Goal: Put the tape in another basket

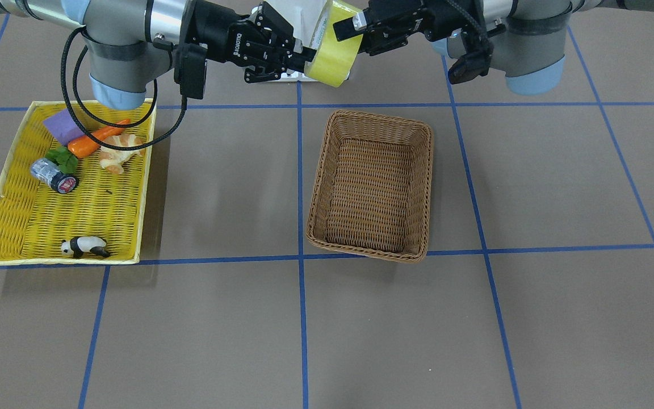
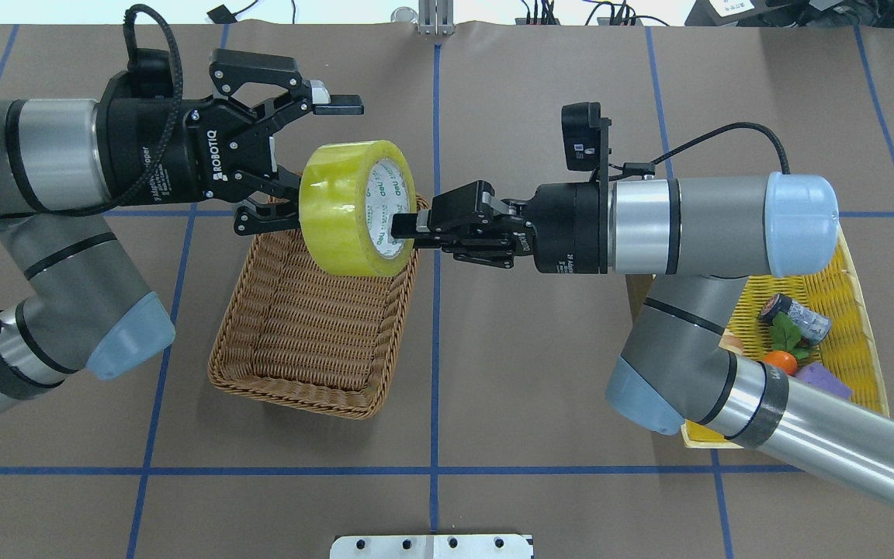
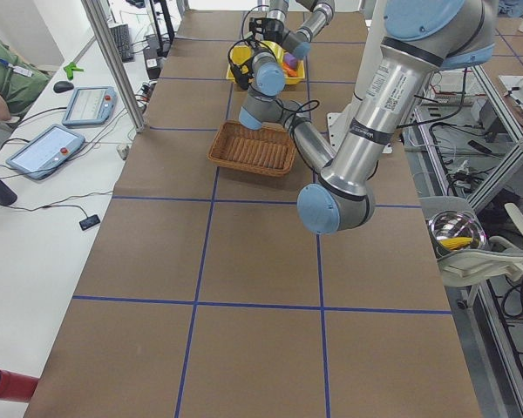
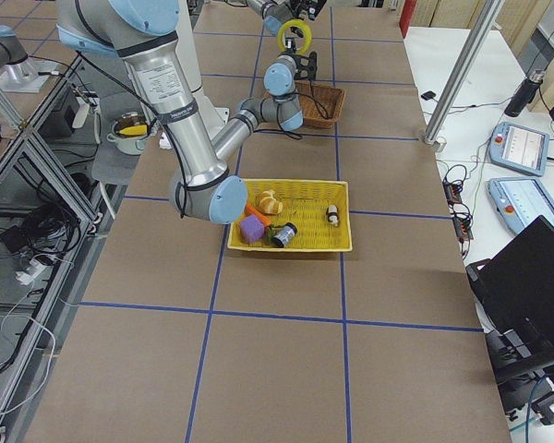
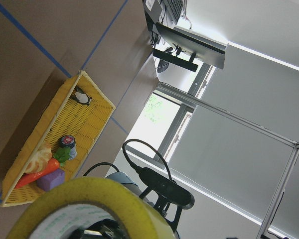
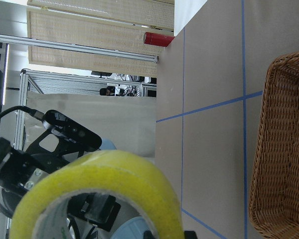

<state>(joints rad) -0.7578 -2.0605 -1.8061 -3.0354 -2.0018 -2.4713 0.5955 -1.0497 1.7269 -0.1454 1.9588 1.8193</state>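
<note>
Over the table's middle, overhead: the tape stands on edge in the air above the basket, its wall nipped by the right gripper's closed jaws. The left gripper's jaws gape wide beside it. Front view: brown table, blue lines. Left-side view: a tablet lies beyond its left edge.

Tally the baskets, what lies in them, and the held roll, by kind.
Baskets: 2 (deep brown wicker basket, shallow yellow woven tray)
Tape rolls: 1 (yellow packing tape roll)
Food-shaped items: 2 (orange carrot with green leaves, tan croissant)
Other: 3 (purple block, silver black-ended cylinder, black-and-white panda figure)
Total: 8
</note>
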